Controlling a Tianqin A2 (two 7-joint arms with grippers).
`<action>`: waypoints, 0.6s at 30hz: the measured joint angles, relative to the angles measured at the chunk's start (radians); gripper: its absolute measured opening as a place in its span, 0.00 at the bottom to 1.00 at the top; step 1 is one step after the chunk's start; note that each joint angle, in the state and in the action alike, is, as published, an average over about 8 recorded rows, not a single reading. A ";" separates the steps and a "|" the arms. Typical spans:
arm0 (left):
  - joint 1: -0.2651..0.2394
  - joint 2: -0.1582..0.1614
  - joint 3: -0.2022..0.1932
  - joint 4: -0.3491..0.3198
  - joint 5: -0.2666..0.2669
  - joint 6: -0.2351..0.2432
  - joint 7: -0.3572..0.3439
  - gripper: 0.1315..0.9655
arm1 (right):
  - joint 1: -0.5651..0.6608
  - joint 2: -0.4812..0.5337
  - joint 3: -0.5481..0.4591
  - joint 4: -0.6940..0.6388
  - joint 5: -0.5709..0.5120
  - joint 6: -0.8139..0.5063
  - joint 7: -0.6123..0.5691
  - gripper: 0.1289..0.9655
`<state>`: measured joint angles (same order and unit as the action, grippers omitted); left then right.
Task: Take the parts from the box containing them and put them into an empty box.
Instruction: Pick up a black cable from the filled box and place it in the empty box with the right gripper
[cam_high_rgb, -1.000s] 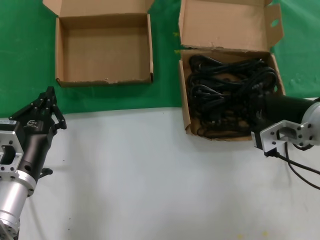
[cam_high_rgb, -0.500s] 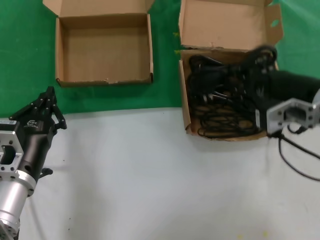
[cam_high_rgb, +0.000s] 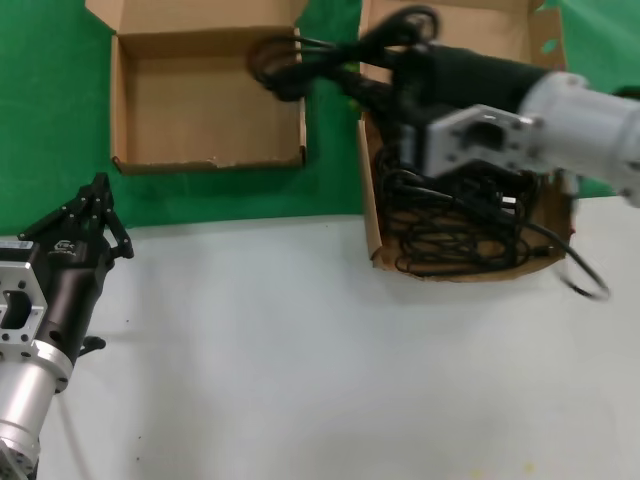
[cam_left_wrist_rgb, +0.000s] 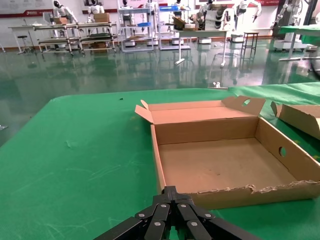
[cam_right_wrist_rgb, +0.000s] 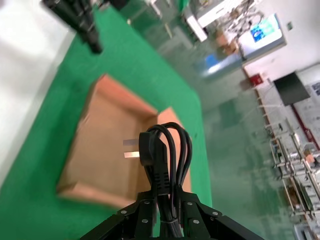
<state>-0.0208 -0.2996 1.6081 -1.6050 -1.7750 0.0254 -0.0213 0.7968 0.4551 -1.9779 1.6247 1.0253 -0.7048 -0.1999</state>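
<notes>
Right pincer (cam_right_wrist_rgb: 161, 216) (clamped) around glossy coiled cord (cam_right_wrist_rgb: 162, 150)

The empty box (cam_high_rgb: 208, 100) is sitting on the bench (cam_high_rgb: 300, 350), with the box containing them (cam_high_rgb: 455, 190) lying to its right. More parts (cam_high_rgb: 450, 225) are lying inside that second box. One cord bundle (cam_high_rgb: 300, 62) is hanging over the empty box's right wall, clamped by the right gripper (cam_high_rgb: 375, 75). The left gripper (cam_high_rgb: 95, 195) is sitting nearer the robot than the empty box, to its left.

Two cardboard boxes, one bare (cam_high_rgb: 205, 100), one holding cords (cam_high_rgb: 372, 205), one cord bundle (cam_high_rgb: 300, 62) aloft, two grippers, left (cam_high_rgb: 98, 190), right (cam_high_rgb: 375, 80)
</notes>
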 joint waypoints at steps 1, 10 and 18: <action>0.000 0.000 0.000 0.000 0.000 0.000 0.000 0.02 | 0.012 -0.020 -0.009 -0.016 0.002 0.005 -0.003 0.10; 0.000 0.000 0.000 0.000 0.000 0.000 0.000 0.02 | 0.079 -0.180 -0.096 -0.178 0.057 0.070 -0.080 0.10; 0.000 0.000 0.000 0.000 0.000 0.000 0.000 0.02 | 0.079 -0.265 -0.158 -0.303 0.114 0.126 -0.170 0.10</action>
<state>-0.0208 -0.2996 1.6081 -1.6051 -1.7750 0.0254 -0.0213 0.8759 0.1898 -2.1357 1.3217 1.1390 -0.5789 -0.3700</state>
